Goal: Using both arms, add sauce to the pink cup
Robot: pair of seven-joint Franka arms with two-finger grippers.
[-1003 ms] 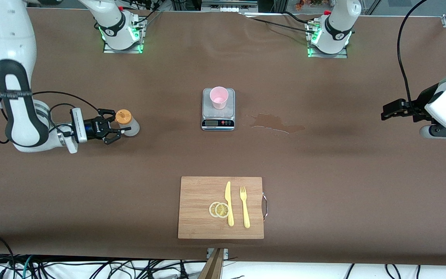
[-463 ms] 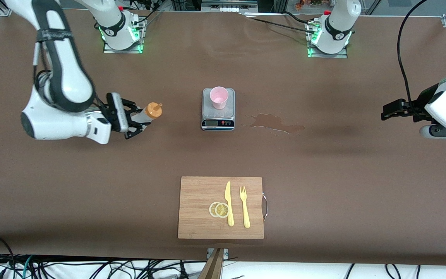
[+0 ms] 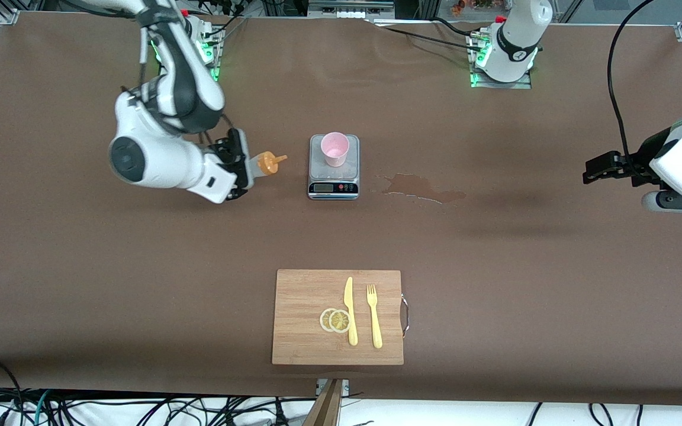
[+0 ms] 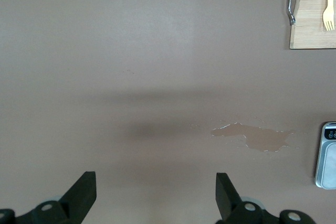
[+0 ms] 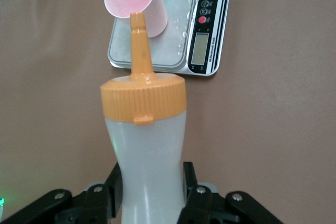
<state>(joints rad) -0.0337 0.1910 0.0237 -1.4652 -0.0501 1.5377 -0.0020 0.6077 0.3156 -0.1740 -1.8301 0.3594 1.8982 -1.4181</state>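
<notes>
Right claw (image 5: 152,203) grips the sauce bottle (image 5: 149,145) by its body, nozzle aimed toward the pink cup (image 5: 135,1).

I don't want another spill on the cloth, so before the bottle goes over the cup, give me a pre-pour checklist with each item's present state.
1. Right gripper shut on the sauce bottle: ok.
2. Nozzle aimed toward the pink cup: ok; not yet over it.
3. Cup upright on the scale: ok.
4. Cup steadied by the left gripper: not ok; it waits open at the left arm's end of the table.
5. Nozzle unblocked: cannot tell.
6. Cloth dry: not ok; a stain lies beside the scale.
</notes>
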